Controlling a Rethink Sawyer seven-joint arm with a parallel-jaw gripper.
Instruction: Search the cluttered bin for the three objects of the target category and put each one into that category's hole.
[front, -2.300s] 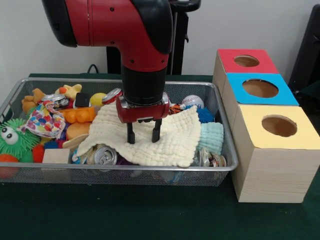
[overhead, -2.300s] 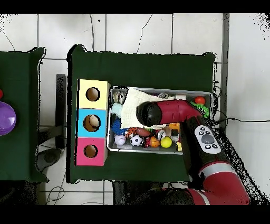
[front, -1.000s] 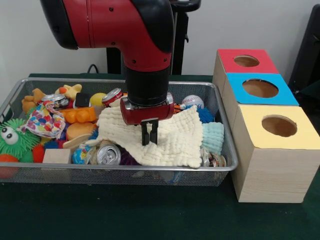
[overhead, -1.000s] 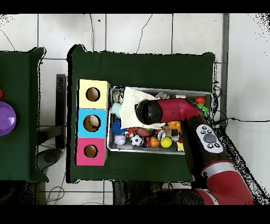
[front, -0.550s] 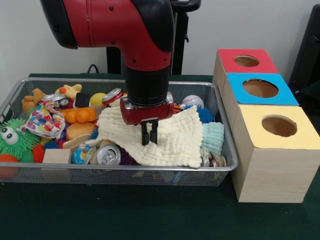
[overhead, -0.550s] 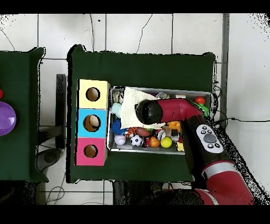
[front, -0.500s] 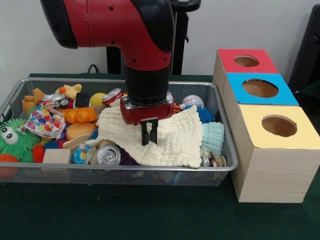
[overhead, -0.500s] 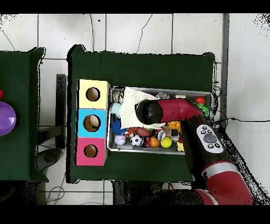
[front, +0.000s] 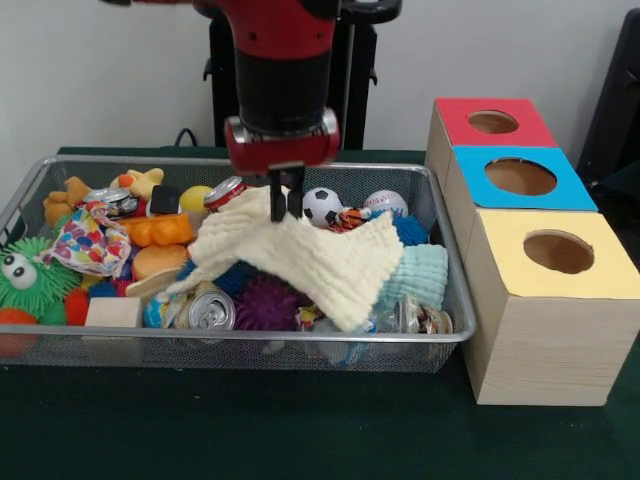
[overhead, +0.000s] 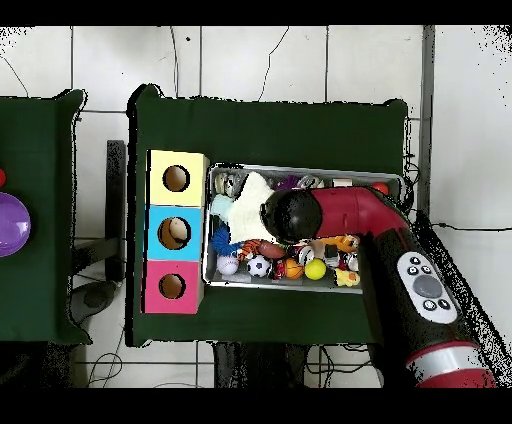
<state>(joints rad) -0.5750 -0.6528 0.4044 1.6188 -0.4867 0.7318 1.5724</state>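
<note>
One wire bin (front: 455, 300) sits beside one wooden box (front: 540, 340) that has three round holes, a single one each in the red (front: 493, 122), blue (front: 520, 177) and yellow (front: 558, 251) panels. Three drink cans show among the clutter: one at the front (front: 210, 311), one at the back (front: 224, 192) and one far left (front: 110, 199). Also countable are one cream cloth (front: 310, 255), one purple spiky ball (front: 265, 300), one soccer ball (front: 321, 206), one baseball (front: 384, 203) and one green googly-eyed toy (front: 25, 275).

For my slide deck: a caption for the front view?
Gripper lifts a cream cloth from the cluttered bin.
</note>
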